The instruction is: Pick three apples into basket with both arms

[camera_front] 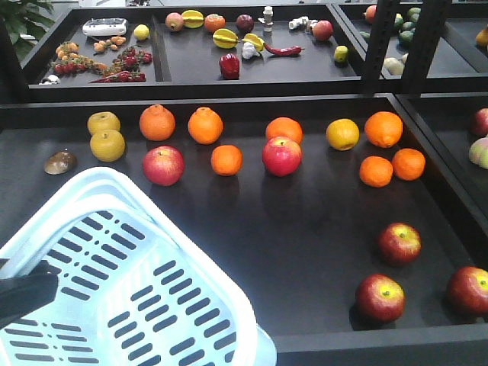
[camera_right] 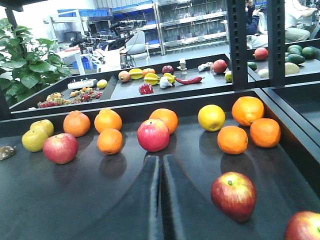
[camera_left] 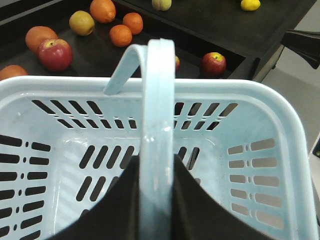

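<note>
Apples (camera_front: 399, 242) lie beyond and right of the empty basket (camera_left: 235, 89), whose handle (camera_left: 159, 100) the left gripper (camera_left: 156, 161) clamps. Right gripper (camera_right: 161, 159), narrow and empty, likely must open for the first pick.

High front view, low wrist views, sharing apples (camera_front: 281, 155).

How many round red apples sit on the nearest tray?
5 apples: two among the oranges at the back, three near the front right corner. The pale blue basket may hide more.
</note>
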